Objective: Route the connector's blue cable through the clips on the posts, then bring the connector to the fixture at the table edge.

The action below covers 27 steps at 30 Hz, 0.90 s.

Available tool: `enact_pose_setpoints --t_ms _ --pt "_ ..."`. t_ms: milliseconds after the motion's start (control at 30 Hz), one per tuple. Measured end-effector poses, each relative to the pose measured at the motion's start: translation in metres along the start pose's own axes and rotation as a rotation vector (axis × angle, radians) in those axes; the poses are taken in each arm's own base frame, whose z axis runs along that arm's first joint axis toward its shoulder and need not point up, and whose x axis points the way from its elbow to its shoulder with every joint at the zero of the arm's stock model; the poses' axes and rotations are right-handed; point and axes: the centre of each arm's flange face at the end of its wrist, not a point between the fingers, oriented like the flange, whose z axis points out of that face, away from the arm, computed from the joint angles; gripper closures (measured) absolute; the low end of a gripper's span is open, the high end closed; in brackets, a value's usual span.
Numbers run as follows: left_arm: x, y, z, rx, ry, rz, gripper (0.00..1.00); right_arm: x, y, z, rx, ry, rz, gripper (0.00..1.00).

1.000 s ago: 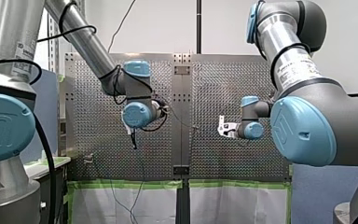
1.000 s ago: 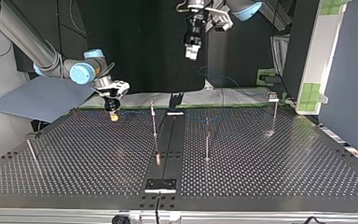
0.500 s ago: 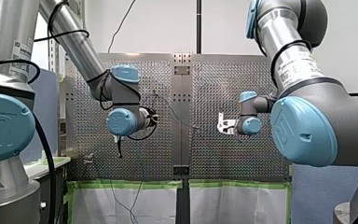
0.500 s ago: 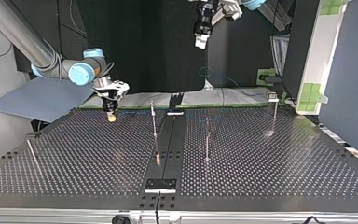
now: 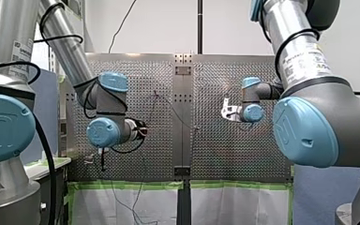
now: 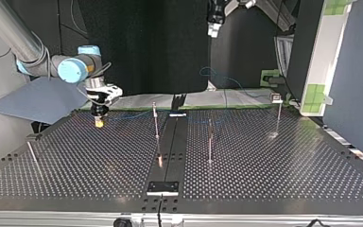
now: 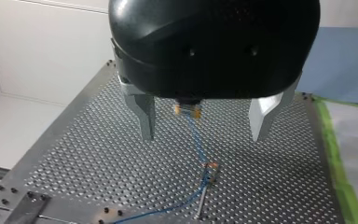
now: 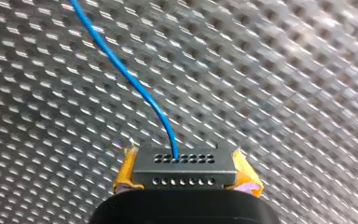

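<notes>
Right wrist view: my right jaws are clamping the connector (image 8: 184, 169), its blue cable (image 8: 121, 70) leaving toward eleven o'clock over the surface (image 8: 284, 70). My left jaws are hanging apart, high above a post (image 7: 204, 193).

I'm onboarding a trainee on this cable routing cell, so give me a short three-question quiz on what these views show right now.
1. True or false: my left tool is open and holds nothing.
2. What does my right tool hold? A) the connector B) a screwdriver C) nothing
3. Fill in: the cable leaving the connector is ____ in colour.
Key: 1 true; 2 A; 3 blue.
</notes>
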Motion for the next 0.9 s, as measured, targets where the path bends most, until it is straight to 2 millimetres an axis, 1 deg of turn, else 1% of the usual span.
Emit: enact_pose_setpoints --t_ms 133,333,467,633,900 --pt "0.002 0.001 -0.004 0.019 0.010 0.000 0.00 0.028 0.001 -0.001 -0.029 0.024 0.034 1.00" --pt "0.002 -0.002 -0.004 0.051 0.014 -0.011 0.00 0.056 -0.002 -0.007 -0.039 0.037 0.030 1.00" --pt "0.000 -0.004 -0.004 0.070 0.014 -0.025 0.00 0.070 -0.007 -0.013 -0.039 0.037 0.012 1.00" --pt "-0.002 -0.006 -0.004 0.081 0.009 -0.035 0.00 0.089 -0.014 -0.025 -0.040 0.031 -0.010 1.00" --pt "-0.005 -0.007 -0.004 0.085 -0.004 -0.048 0.00 0.112 -0.011 -0.041 -0.062 0.080 -0.010 1.00"
